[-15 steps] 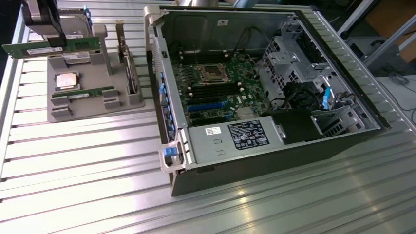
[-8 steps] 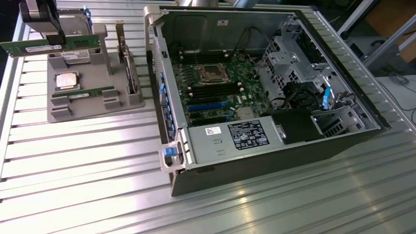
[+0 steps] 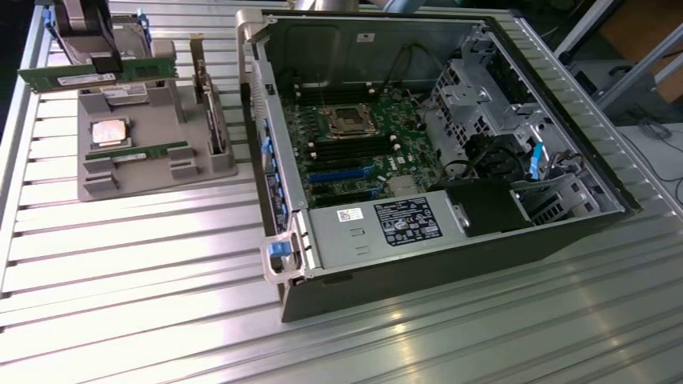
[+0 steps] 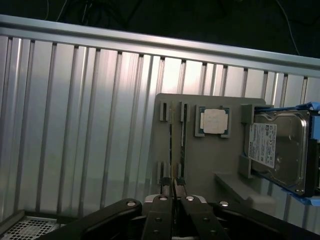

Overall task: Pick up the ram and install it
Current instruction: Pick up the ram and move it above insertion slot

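The pincer [image 3: 101,61] is clamped on the ram [image 3: 59,79], its dark fingers [image 4: 159,210] pressed together on the stick's thin edge in the wrist view. In the exterior view the ram is a long green stick with a white label. It lies level under the pincer, over the end of the grey tray [image 3: 149,174] farthest from that camera and well apart from the computer case [image 3: 427,272]. On the tray, a processor chip [image 3: 110,132] lies flat near the middle, and a second green stick [image 3: 137,152] rests in its slot on the side nearer the camera. A wider card with a metal bracket [image 3: 210,112] stands on edge along the tray's side that faces the case. In the wrist view a hard drive [image 4: 277,145] with blue rails sits beside the chip. The case lies open on its side to the exterior view's right of the tray, its motherboard [image 3: 353,144] exposed. Tray and case both rest on the ribbed metal table [image 3: 160,304].
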Tool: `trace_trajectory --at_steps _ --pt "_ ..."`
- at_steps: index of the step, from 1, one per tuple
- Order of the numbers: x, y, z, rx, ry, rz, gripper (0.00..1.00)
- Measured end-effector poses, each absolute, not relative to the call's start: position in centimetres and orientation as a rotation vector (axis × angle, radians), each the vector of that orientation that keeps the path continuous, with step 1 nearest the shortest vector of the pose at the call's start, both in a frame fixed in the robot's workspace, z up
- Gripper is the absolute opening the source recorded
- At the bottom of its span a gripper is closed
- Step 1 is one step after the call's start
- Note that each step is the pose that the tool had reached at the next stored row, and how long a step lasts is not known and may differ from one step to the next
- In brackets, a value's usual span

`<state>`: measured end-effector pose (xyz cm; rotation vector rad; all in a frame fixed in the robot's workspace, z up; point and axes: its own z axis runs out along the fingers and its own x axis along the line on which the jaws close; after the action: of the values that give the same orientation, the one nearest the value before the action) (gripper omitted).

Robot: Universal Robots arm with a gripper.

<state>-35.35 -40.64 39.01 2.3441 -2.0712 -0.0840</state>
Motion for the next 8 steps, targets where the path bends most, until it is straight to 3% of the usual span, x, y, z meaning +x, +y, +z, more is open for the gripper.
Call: trace_trajectory --at_steps 8 --pt "-33.4 -40.6 39.0 2.344 -2.071 -0.084 0.13"
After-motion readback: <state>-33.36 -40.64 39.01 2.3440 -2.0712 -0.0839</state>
